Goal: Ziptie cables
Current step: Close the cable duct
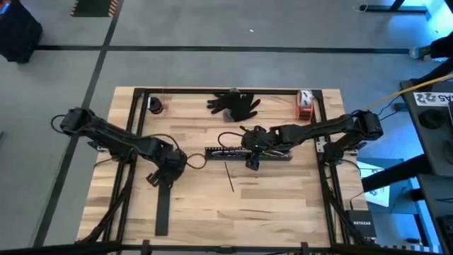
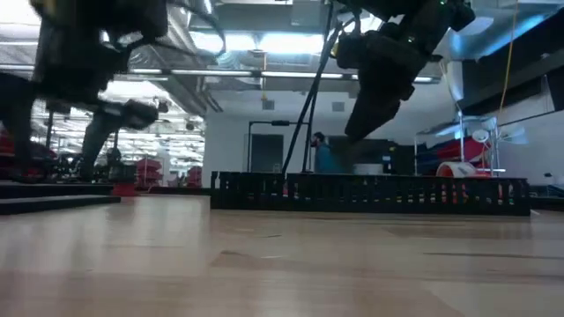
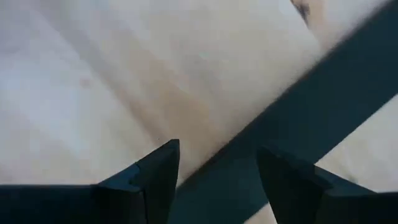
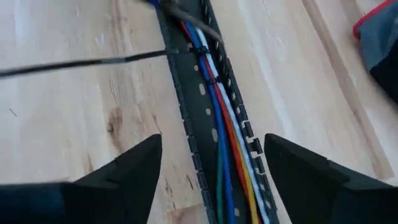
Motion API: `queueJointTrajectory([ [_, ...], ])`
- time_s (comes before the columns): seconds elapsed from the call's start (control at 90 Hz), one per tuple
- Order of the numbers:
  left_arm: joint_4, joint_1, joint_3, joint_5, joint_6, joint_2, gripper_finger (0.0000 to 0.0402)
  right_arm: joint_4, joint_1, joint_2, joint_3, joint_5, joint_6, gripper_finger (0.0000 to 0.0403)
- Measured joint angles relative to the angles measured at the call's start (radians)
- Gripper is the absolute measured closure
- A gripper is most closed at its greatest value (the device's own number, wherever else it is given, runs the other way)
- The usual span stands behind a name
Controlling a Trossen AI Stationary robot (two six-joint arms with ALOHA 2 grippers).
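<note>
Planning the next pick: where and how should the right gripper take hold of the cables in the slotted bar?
Grip the cables mid-run, coming straight down with the fingers astride them. They lie side by side along the slotted bar, whose walls block a sideways approach. The right gripper is open above them.

Cables (image 4: 221, 143) cut off by frame edge; slotted channel (image 4: 199, 124) likewise.

The cables (image 4: 219, 134) lie side by side in the slotted cable tray (image 4: 198, 118), directly below the open right gripper (image 4: 211, 171); a zip tie (image 4: 81, 62) crosses the tray just ahead of it
</note>
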Motion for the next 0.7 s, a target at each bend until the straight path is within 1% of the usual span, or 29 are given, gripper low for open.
queueJointTrajectory([
  [0.078, 0.029, -0.002, -0.012, -0.001, 0.084, 0.033, 0.0194, 0.020, 0.000, 0.000, 0.000, -0.014, 0.072, 0.0128],
  [0.144, 0.078, -0.002, -0.020, -0.001, 0.105, 0.047, 0.0194, 0.040, 0.001, 0.000, 0.004, -0.031, 0.122, 0.0128],
  [0.233, 0.175, -0.007, -0.019, -0.005, 0.016, 0.047, 0.0194, 0.023, 0.013, 0.000, 0.046, -0.030, 0.157, 0.0128],
  [0.367, 0.203, -0.007, -0.026, -0.002, -0.097, 0.060, 0.0194, -0.064, 0.045, 0.000, 0.141, 0.008, 0.171, 0.0128],
  [0.5, 0.272, -0.006, -0.040, 0.001, -0.165, 0.059, 0.0194, -0.136, 0.084, 0.000, 0.231, 0.082, 0.153, 0.0128],
  [0.611, 0.364, -0.002, -0.043, 0.001, -0.294, 0.060, 0.0194, -0.180, 0.116, 0.000, 0.282, 0.134, 0.152, 0.0128],
  [0.7, 0.422, 0.007, -0.043, -0.003, -0.396, 0.059, 0.0194, -0.190, 0.149, -0.001, 0.293, 0.181, 0.159, 0.0128],
])
